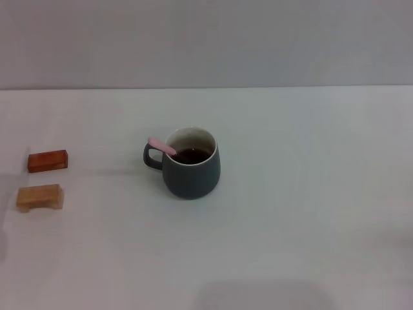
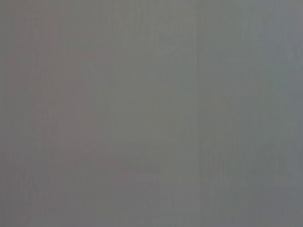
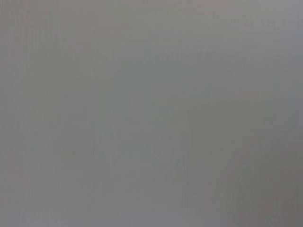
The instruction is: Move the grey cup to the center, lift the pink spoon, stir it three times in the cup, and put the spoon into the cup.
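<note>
Head view: grey cup point(image 1: 191, 164) upright on white tabletop point(image 1: 310, 194), near middle, slightly toward left edge, handle pointing left. Dark liquid inside. Pink spoon point(image 1: 162, 146) stands in cup, handle leaning over rim above cup handle. Reddish-brown block point(image 1: 48, 161) and light wooden block point(image 1: 39, 197) lie close to left edge, well apart from cup. No gripper visible here.

Left wrist view: uniform grey, nothing discernible; hand state cannot be told.

Right wrist view: same blank grey; hand state cannot be told.

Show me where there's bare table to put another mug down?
Everything on the robot's right of the grey cup, with the pink spoon in it, is bare white table, as is the strip in front of it. The left edge is fuller: a reddish-brown block and wooden block. No claw shows.
</note>
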{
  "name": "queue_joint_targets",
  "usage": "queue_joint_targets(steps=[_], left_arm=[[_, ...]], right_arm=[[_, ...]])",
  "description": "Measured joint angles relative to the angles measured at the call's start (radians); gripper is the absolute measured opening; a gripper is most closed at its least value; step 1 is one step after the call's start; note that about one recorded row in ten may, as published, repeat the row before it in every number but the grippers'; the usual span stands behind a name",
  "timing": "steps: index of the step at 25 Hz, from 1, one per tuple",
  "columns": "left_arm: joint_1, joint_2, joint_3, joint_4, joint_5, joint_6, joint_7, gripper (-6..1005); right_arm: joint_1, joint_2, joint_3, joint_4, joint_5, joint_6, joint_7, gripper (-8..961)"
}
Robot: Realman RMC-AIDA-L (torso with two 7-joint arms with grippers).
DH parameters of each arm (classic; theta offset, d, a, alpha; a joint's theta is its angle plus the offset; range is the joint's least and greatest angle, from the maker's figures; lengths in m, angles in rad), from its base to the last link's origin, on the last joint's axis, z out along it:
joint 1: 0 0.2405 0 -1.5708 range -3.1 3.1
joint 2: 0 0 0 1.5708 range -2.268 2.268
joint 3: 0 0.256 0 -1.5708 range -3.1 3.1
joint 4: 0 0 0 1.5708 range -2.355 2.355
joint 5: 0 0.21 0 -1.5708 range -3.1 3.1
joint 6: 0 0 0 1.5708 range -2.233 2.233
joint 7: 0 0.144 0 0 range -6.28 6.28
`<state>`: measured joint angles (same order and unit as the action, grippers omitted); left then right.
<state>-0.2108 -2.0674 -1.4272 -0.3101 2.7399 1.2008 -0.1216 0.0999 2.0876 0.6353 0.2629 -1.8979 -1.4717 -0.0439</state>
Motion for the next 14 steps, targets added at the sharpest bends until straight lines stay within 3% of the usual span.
queue_joint_targets(steps=[14], left_arm=[[-0.001,-0.003,0.035,0.027,0.002,-0.001,0.022,832]], right_arm=[[-0.006,0.000,-0.001,0.001,0.000,-0.008,0.001,-1]])
